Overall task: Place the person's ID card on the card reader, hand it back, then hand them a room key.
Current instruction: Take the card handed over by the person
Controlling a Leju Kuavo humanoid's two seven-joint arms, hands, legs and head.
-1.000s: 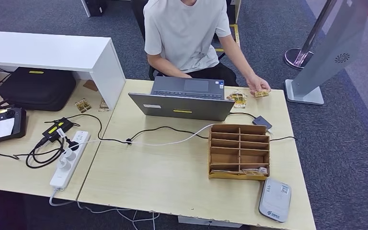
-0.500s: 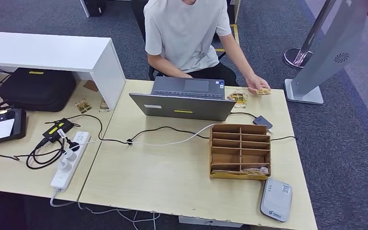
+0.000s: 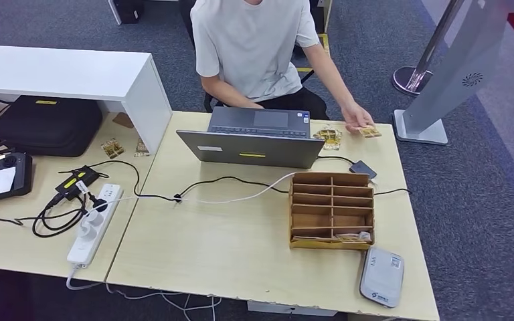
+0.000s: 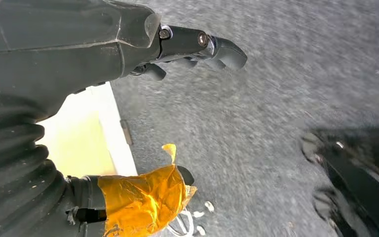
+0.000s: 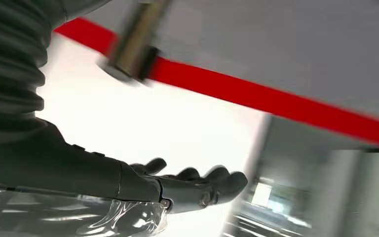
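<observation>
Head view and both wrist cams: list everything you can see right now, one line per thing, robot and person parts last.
Card reader: 1, grey, table's near right corner.
Wooden organiser: 1, brown, just beyond the reader; cards in both compartments of its nearest row.
Laptop: 1, grey, open, far side of table.
Card: 1, gold-patterned, far right corner, under the person's fingertips.
Second card: 1, gold-patterned, beside laptop.
Power strip: 1, white, left desk.
Black bag: 1, under white shelf.
Person's hand: 1, on the card.
Left hand: empty, over carpet.
Right hand: empty, fingers apart.
</observation>
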